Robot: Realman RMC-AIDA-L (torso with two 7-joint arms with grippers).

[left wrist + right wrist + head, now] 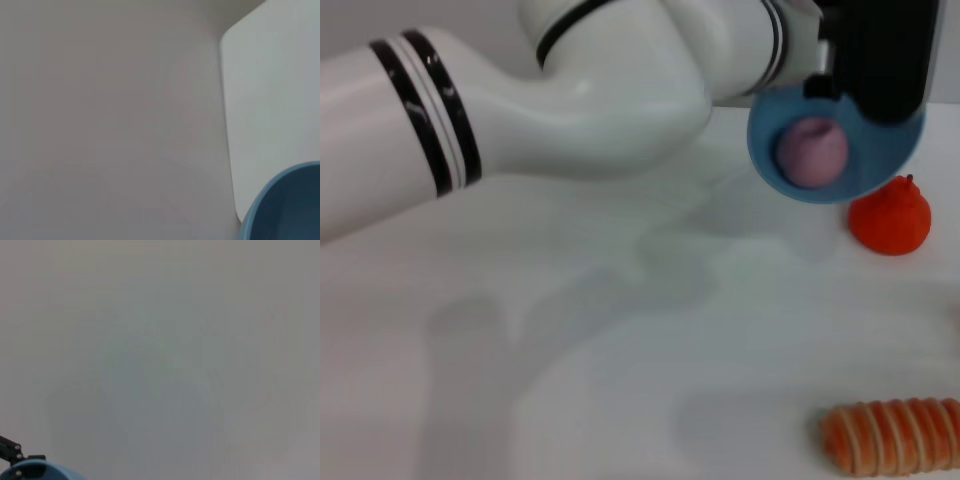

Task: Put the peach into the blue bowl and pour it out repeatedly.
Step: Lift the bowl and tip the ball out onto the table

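The left tool (pixel 875 60) holds the blue bowl (pixel 835 150) by its rim, lifted and tipped, the peach (pixel 812 152) inside near the lower edge. An orange-red fruit (pixel 890 217) lies just beside; a striped orange item also lies on the surface (pixel 620 330).

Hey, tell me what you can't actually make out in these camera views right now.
- Left gripper, head view: its black body hides the fingers and their grip on the blue bowl, which holds the peach.
- Right gripper: in no view.
- Striped orange item, head view: cut off by the frame's edge, so unidentifiable.
- Bowl, both wrist views: only a rim sliver shows.
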